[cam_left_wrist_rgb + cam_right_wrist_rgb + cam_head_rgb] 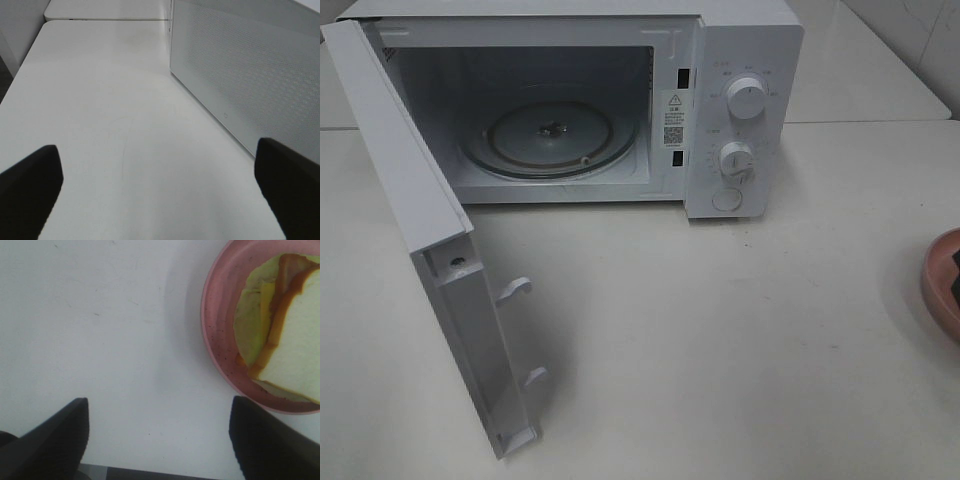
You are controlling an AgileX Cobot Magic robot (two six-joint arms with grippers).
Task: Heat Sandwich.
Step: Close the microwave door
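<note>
microwave (620, 100) door (430, 250) swung wide, cavity ready for loading. sandwich (285, 340) on pink plate (215, 340), tabletop (720, 330) edge. right tool (159, 437) spread, empty, near plate for pickup. left tool (160, 192) spread, empty, clear of door.

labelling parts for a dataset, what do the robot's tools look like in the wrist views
Only the fingertips show. The left tool has two matte black fingers with rounded, blunt ends. The right tool looks alike: black, smooth, wedge-shaped. No cables or markings are visible.

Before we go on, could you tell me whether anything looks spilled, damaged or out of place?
Nothing stands out. The microwave door is open with its turntable bare, and the sandwich lies intact on its plate.
</note>
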